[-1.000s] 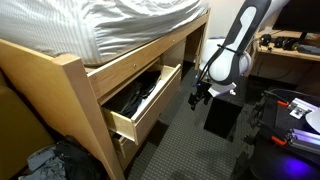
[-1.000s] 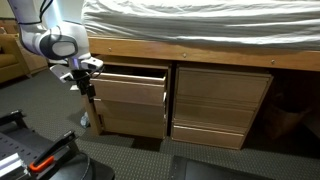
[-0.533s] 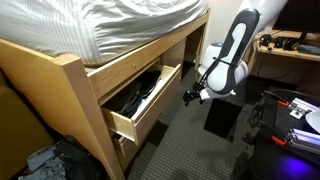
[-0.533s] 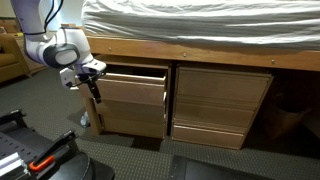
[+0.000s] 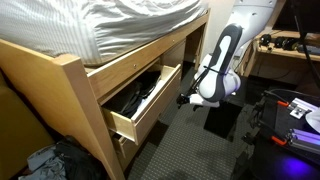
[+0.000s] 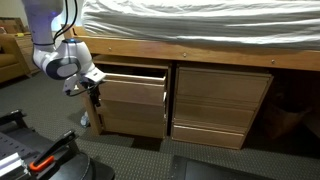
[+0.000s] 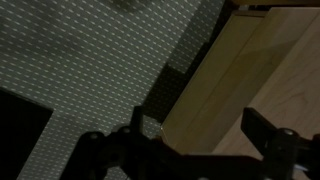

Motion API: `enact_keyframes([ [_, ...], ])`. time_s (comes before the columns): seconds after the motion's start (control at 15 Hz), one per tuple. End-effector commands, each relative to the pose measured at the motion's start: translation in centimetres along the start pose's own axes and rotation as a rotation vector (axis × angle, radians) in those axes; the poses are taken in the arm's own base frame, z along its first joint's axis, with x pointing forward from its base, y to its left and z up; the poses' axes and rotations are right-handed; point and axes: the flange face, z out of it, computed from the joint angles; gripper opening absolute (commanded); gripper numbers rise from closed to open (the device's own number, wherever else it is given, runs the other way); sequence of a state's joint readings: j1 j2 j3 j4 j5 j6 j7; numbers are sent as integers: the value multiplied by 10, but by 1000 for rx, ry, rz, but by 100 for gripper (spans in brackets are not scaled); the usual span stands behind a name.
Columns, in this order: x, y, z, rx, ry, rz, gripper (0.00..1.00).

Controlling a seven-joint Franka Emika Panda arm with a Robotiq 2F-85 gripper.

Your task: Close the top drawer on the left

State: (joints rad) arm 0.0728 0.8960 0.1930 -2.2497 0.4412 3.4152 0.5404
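The top drawer [image 5: 152, 108] stands pulled out of the light-wood bed frame, with dark items inside [image 5: 135, 95]. It also shows in an exterior view [image 6: 132, 75], above a matching drawer front. My gripper [image 5: 185, 99] hangs just in front of the drawer's front panel, near its outer edge, and also shows in an exterior view [image 6: 97, 93]. In the wrist view the gripper [image 7: 200, 135] is open, its two dark fingers apart with a corner of the drawer front [image 7: 235, 75] between and beyond them. It holds nothing.
A bed with white bedding [image 5: 120, 25] lies over the frame. Closed drawers [image 6: 220, 100] sit beside the open one. A black box [image 5: 222, 118] stands on the carpet behind the arm. A cluttered desk [image 5: 290, 45] is at the back. Clothes [image 5: 45, 160] lie by the bedpost.
The arm has swung down and in toward the drawer front; the gripper is now lower and closer to the panel. The drawer has not moved.
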Motion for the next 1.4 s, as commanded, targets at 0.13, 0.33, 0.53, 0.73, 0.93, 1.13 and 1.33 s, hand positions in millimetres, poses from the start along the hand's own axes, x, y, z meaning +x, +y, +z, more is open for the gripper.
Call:
enact_keyframes([
  [0.13, 19, -54, -18, 125, 91, 29, 100],
  [0.33, 39, -101, -23, 219, 123, 77, 100],
  [0.53, 40, -111, -16, 236, 117, 92, 100],
  [0.73, 38, -105, -24, 219, 114, 65, 100],
  [0.93, 38, -105, -24, 219, 114, 65, 100],
  [1.13, 37, -103, -28, 214, 121, 50, 100],
  [1.33, 61, -128, -28, 256, 190, 82, 100],
])
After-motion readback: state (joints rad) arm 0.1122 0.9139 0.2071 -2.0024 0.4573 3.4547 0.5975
